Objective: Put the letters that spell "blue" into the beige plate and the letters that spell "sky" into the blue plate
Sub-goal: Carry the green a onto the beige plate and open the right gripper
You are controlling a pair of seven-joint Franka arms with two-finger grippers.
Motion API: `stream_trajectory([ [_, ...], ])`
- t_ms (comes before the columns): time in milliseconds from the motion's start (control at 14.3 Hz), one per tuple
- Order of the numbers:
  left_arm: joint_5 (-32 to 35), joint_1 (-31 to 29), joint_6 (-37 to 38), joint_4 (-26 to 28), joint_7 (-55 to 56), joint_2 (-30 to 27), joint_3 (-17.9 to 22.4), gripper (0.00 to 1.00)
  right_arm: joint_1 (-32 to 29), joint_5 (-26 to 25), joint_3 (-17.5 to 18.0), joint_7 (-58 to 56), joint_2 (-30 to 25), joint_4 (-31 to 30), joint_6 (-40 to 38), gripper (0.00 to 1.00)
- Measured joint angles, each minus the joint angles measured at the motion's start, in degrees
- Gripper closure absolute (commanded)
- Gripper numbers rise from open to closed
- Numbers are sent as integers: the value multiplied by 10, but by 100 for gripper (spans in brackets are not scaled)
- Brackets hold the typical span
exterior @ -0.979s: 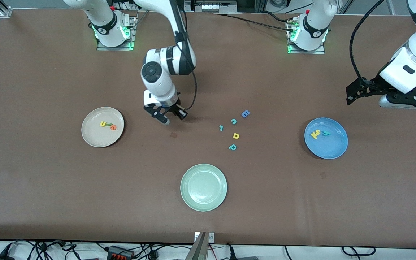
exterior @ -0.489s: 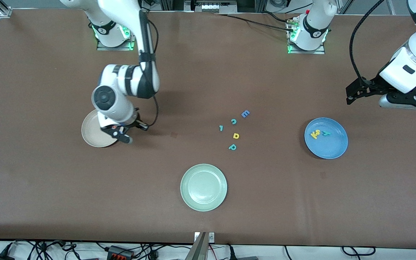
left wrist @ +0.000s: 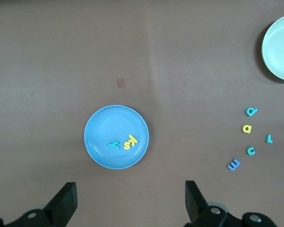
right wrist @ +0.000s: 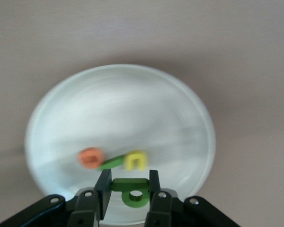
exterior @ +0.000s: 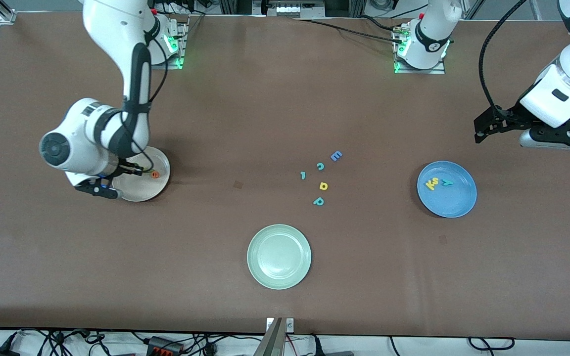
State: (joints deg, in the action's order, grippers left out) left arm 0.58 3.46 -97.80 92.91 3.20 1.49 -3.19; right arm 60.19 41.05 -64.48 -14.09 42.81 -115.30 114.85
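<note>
- Right gripper (right wrist: 128, 182) over the beige plate (exterior: 159, 188) near the tabletop's right-arm end, clamped on the green b (right wrist: 131, 193).
- Plate directly below, 3 letters inside.
- Left gripper (left wrist: 128, 201) spread wide, empty, waiting above the blue plate (left wrist: 97, 142).

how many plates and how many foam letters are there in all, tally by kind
plates: 3 (beige plate, blue plate, pale green plate)
foam letters: 12 (5 loose letters, 3 sky letters in the blue plate, 3 blue-word letters in the beige plate, 1 green b held in the right end effector)
total: 15
</note>
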Motion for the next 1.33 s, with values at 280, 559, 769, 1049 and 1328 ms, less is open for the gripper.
stream_trajectory([
  [280,0,0,0,0,0,0,0,0,-42,0,25,-32,1,0,7,67],
  [559,0,0,0,0,0,0,0,0,-42,0,44,-30,4,3,38,0],
  [769,0,0,0,0,0,0,0,0,-42,1,45,-27,9,6,45,0],
  [1049,0,0,0,0,0,0,0,0,-42,1,45,-27,9,20,45,0],
  [1328,0,0,0,0,0,0,0,0,-47,1,43,-27,9,55,45,0],
])
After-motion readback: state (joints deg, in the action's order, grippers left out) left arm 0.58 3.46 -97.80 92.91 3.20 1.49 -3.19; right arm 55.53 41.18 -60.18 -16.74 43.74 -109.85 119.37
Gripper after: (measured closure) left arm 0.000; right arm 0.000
